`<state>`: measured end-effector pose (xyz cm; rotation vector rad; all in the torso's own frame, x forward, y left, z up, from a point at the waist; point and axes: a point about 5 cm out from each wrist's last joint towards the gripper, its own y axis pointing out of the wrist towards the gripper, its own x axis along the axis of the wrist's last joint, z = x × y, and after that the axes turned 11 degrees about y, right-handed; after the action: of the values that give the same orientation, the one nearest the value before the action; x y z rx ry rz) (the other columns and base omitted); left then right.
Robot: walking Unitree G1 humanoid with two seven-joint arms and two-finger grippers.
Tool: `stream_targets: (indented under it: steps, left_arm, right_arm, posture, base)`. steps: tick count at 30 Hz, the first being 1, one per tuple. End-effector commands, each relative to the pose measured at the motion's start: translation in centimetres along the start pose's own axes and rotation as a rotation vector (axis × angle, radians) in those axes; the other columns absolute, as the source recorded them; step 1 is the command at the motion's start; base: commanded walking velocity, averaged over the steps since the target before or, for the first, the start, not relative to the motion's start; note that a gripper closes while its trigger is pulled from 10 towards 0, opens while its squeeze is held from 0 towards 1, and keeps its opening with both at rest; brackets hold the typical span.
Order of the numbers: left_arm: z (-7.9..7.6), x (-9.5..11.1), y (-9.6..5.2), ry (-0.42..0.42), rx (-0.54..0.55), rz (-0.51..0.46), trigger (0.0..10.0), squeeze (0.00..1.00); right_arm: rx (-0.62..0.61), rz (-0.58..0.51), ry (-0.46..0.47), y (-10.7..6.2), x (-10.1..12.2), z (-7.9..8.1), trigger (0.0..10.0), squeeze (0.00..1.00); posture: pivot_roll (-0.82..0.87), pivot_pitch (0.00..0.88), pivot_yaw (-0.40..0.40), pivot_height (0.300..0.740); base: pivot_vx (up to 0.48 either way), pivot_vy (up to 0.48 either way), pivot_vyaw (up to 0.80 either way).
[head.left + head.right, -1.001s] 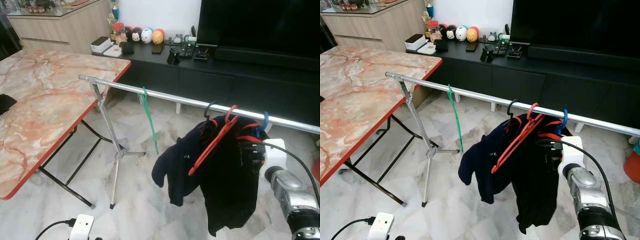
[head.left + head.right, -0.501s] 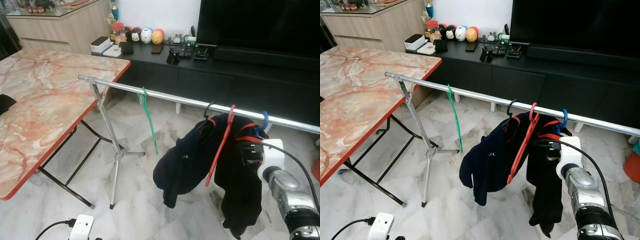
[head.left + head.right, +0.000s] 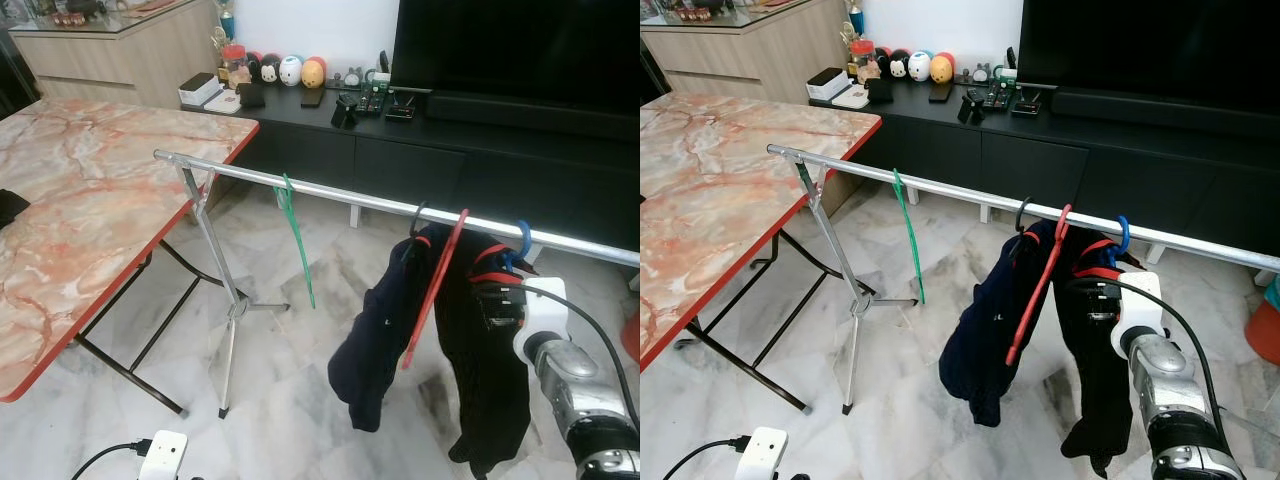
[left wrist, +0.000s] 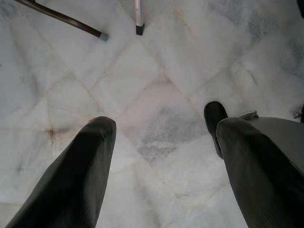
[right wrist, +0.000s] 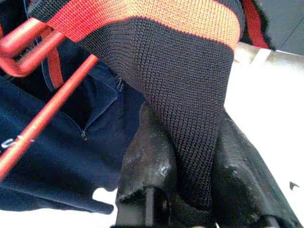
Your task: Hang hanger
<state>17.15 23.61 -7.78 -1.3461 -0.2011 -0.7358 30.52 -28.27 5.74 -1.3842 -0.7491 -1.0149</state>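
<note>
rail [image 3: 360,200]: bare between green hanger [image 3: 297,240] and black hanger [image 3: 432,290] | right side: dark garments [image 3: 490,370] crowd it | left: marble table [image 3: 90,210] close by

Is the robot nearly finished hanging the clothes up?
Nearly. The red hanger already hooks over the silver rail, beside the dark clothes. The right gripper is pinched on the striped knit. Left to do: let go and pull away.

Silver rail [image 3: 350,198] carries green hanger [image 3: 298,240], red hanger [image 3: 436,285] (empty).
</note>
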Motion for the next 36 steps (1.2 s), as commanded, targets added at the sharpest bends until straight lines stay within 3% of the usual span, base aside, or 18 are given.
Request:
stream_targets:
  steps: [1, 7, 14, 15, 16, 25, 36]
  left_arm:
    - [-0.2, -0.6, -0.1, 0.006, -0.01, 0.026, 10.0, 0.0]
    - [-0.2, -0.7, -0.1, 0.008, -0.01, 0.029, 10.0, 0.0]
    - [-0.2, -1.0, -0.2, 0.01, -0.011, 0.035, 10.0, 0.0]
    - [-0.1, -1.2, -0.3, 0.013, -0.011, 0.04, 10.0, 0.0]
    - [-0.1, -1.2, -0.3, 0.015, -0.012, 0.042, 10.0, 0.0]
    - [-0.1, -1.5, -0.4, 0.024, -0.015, 0.049, 10.0, 0.0]
    - [0.0, -1.6, -0.4, 0.022, -0.013, 0.042, 10.0, 0.0]
  right_arm:
    - [0.022, -0.037, 0.004, 0.3, 0.7, 0.7, 0.0, 0.0]
    - [0.018, -0.116, -0.014, 0.4, 1.3, 1.7, 0.0, 0.0]
    - [-0.025, -0.288, 0.054, -0.3, 1.1, 3.2, 0.0, 0.0]
    - [-0.044, -0.315, 0.075, -0.6, 0.7, 3.5, 3.7, 0.0]
    - [-0.047, -0.323, 0.08, -0.7, 0.4, 3.7, 10.0, 0.0]
    - [-0.111, -0.373, 0.113, -2.5, -2.3, 4.8, 10.0, 0.0]
    - [-0.136, -0.339, 0.108, -2.8, -4.0, 5.0, 10.0, 0.0]
  posture:
    - [0.02, 0.0, 0.065, 0.74]
    - [0.01, 0.0, 0.067, 0.74]
    - [0.02, 0.0, 0.069, 0.74]
    - [0.01, 0.0, 0.074, 0.74]
    - [0.01, 0.0, 0.074, 0.74]
    - [0.01, 0.0, 0.074, 0.74]
    - [0.01, 0.0, 0.071, 0.74]
  base:
    - [0.0, 0.0, 0.0]
    - [0.0, 0.0, 0.0]
    - [0.0, 0.0, 0.0]
    - [0.0, 0.0, 0.0]
    - [0.0, 0.0, 0.0]
    - [0.0, 0.0, 0.0]
    - [0.0, 0.0, 0.0]
